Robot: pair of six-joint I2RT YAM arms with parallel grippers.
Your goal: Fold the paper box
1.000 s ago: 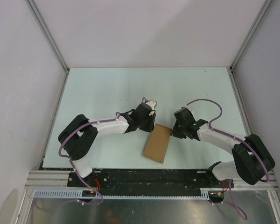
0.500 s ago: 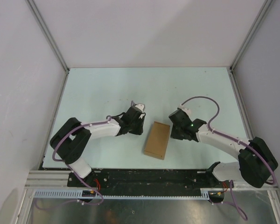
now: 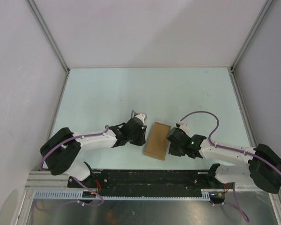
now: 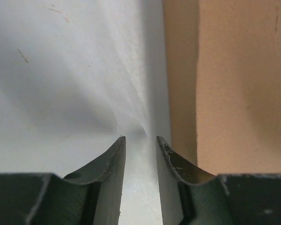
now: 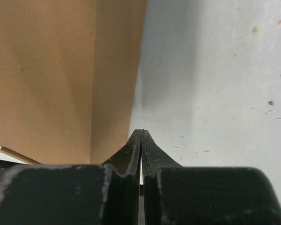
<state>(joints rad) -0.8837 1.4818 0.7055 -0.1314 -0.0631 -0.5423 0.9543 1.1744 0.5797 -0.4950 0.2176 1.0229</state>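
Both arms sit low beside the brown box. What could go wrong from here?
1. The right pincer is shut beside the paper box, not gripping it; a nudge may slide the light box instead of creasing it.
2. The left pincer is partly open over bare table, box edge outside its jaws; closing now would likely catch nothing.
3. The box lies close to the table's near edge; a shove could send it off.

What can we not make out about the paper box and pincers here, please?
- Top view: fingertips of left pincer and right pincer, covered by their wrists.
- Left wrist view: the paper box, cut off by top and right edges.
- Right wrist view: the box's near edge, behind the pincer's body.
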